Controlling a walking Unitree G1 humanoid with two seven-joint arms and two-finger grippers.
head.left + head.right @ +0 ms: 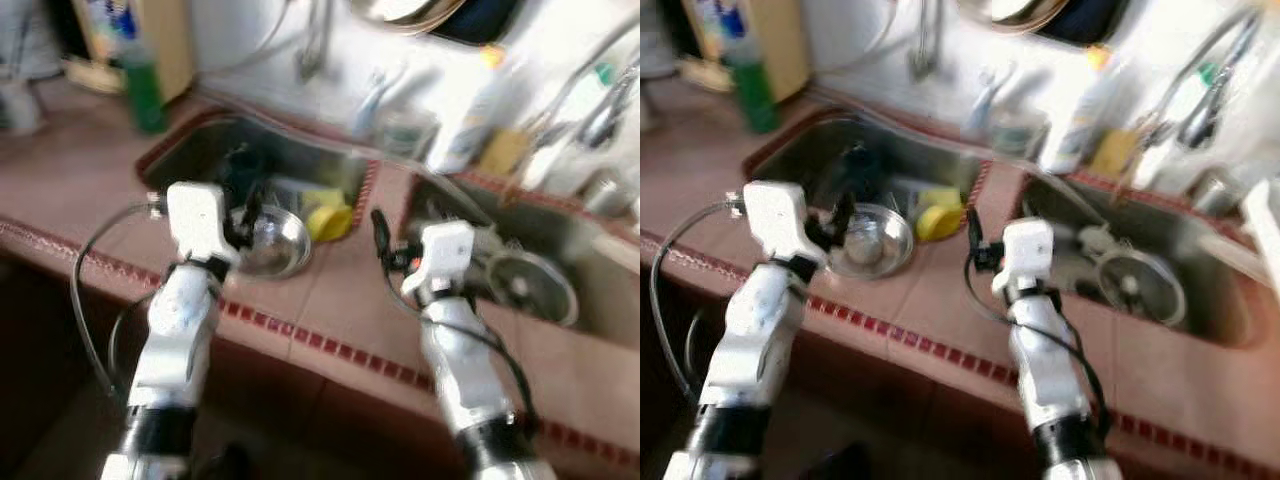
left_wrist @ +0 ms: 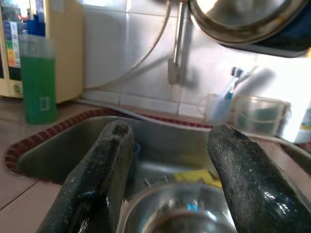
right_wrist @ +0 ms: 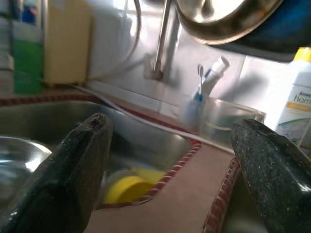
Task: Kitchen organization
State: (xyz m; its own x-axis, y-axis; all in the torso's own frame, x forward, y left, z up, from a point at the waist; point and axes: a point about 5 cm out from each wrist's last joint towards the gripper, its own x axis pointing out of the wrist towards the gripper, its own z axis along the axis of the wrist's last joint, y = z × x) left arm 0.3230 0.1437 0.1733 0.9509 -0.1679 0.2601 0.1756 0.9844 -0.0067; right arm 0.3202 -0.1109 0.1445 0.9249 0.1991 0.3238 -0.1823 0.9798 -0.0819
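Tiled surface [image 1: 330, 300] carries a double sink [image 1: 200, 150]. Steel bowl [image 1: 272, 240] sits at the left basin's near edge, yellow cup [image 1: 328, 220] just beside it. Left hand [image 2: 170, 184] open, poised over the bowl; right hand [image 3: 170, 170] open, over the divider. Approach step; next likely lower and close on the rim.

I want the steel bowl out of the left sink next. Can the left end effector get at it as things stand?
Probably yes: the open left end effector sits just above the steel bowl, with nothing between them.
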